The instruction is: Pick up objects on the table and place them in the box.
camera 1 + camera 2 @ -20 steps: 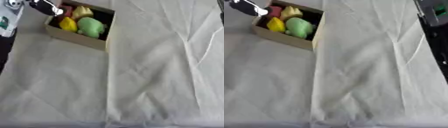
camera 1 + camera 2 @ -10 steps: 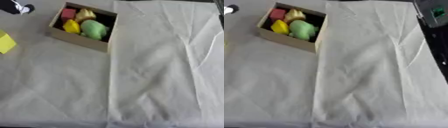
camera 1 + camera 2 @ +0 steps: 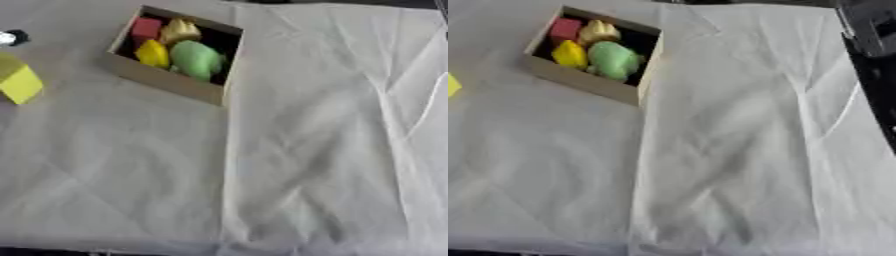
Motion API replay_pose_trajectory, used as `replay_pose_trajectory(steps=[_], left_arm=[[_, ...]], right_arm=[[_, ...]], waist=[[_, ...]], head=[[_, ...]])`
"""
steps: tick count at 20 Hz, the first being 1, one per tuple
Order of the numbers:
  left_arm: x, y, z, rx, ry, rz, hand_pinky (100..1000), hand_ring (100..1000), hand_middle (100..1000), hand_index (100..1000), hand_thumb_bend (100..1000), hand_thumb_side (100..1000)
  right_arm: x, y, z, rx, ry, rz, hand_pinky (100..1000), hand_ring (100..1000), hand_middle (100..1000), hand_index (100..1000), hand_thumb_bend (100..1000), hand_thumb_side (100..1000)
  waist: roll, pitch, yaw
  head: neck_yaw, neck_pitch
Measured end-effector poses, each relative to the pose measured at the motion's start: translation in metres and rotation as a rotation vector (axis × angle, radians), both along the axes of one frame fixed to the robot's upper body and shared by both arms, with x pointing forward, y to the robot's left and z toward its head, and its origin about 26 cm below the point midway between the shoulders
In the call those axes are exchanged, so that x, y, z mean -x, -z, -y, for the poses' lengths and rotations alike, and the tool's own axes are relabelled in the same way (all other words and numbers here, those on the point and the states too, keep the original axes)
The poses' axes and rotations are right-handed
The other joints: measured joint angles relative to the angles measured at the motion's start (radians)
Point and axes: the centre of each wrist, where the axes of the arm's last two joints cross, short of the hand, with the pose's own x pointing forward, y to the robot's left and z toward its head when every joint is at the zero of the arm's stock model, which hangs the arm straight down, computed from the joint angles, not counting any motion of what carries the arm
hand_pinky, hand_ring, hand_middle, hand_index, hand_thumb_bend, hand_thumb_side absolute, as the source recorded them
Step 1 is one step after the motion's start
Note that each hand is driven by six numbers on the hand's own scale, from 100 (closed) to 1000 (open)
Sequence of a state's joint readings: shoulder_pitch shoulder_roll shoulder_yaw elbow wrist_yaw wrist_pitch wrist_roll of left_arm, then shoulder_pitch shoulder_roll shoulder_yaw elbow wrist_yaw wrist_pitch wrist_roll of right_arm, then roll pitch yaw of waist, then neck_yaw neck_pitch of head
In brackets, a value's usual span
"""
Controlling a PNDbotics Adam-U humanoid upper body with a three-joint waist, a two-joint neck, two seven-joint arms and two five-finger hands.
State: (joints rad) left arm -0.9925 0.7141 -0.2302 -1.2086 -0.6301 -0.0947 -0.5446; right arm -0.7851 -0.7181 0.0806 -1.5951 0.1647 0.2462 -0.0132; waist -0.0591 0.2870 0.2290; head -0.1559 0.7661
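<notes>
Four items packed in box near tabletop's far-left corner; yellow block (left edge) waiting outside; hands partly seen, both open.

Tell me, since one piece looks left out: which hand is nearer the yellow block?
Left. Only a black-and-white tip shows at the left edge, just above the yellow block; it may be the left hand. The right hand is partly in view at the top-right edge.

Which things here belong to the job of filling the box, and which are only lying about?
Belonging to the job:
box
red block, yellow piece, green object, tan piece, all inside the box
yellow block, left of the box

Only lying about:
white cloth
</notes>
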Motion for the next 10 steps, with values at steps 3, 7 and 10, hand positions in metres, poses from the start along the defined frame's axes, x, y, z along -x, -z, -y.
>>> replay_pose_trajectory(steps=[3, 7, 10], left_arm=[[0.004, 0.003, -0.009, -0.003, -0.023, -0.031, 872, 914, 849, 920, 596, 309], [0.005, 0.007, -0.017, 0.005, -0.057, -0.074, 878, 919, 854, 921, 675, 343], [0.005, 0.012, -0.024, 0.001, -0.085, -0.102, 880, 920, 859, 922, 694, 340]], right_arm=[[0.0, 0.001, 0.001, -0.002, 0.006, -0.002, 799, 784, 660, 815, 100, 646], [0.0, 0.001, 0.001, -0.003, 0.011, -0.004, 799, 783, 658, 814, 100, 653], [0.0, 0.004, 0.003, -0.005, 0.016, -0.01, 798, 783, 656, 814, 100, 658]], waist=[[0.0, -0.003, 0.003], [0.0, -0.003, 0.006], [0.0, -0.003, 0.011]], head=[[0.004, 0.0], [0.006, 0.0], [0.009, 0.0]])
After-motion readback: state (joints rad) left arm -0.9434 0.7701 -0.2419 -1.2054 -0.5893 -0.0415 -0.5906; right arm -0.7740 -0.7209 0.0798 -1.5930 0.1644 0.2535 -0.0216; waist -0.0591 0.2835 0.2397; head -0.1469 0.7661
